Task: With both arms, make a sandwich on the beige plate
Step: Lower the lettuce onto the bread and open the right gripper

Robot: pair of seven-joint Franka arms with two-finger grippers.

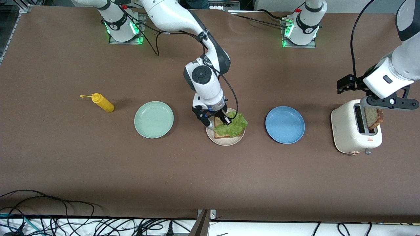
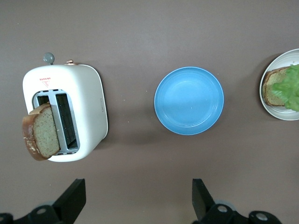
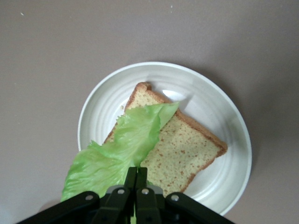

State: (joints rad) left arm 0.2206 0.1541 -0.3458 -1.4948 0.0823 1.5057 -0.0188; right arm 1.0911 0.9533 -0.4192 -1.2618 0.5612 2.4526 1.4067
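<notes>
On the beige plate [image 1: 226, 141] [image 3: 224, 112] [image 2: 280, 114] lies one bread slice [image 1: 218, 134] [image 3: 187, 149] [image 2: 273, 91]. A ruffled lettuce leaf [image 1: 233, 126] [image 3: 121, 149] [image 2: 290, 86] drapes over part of that slice and past the plate's rim. My right gripper [image 1: 227, 122] [image 3: 136, 170] is just above the plate, shut on the leaf's edge. A second bread slice [image 1: 374, 118] [image 2: 42, 133] sticks up from a slot of the white toaster [image 1: 354, 134] [image 2: 88, 107]. My left gripper [image 1: 389, 102] [image 2: 138, 189] hangs open above the toaster, holding nothing.
A blue plate [image 1: 284, 124] [image 2: 189, 100] sits between the beige plate and the toaster. A mint-green plate [image 1: 153, 119] and a yellow squeeze bottle [image 1: 103, 102] lie toward the right arm's end. Loose cables [image 1: 65, 223] run along the table's near edge.
</notes>
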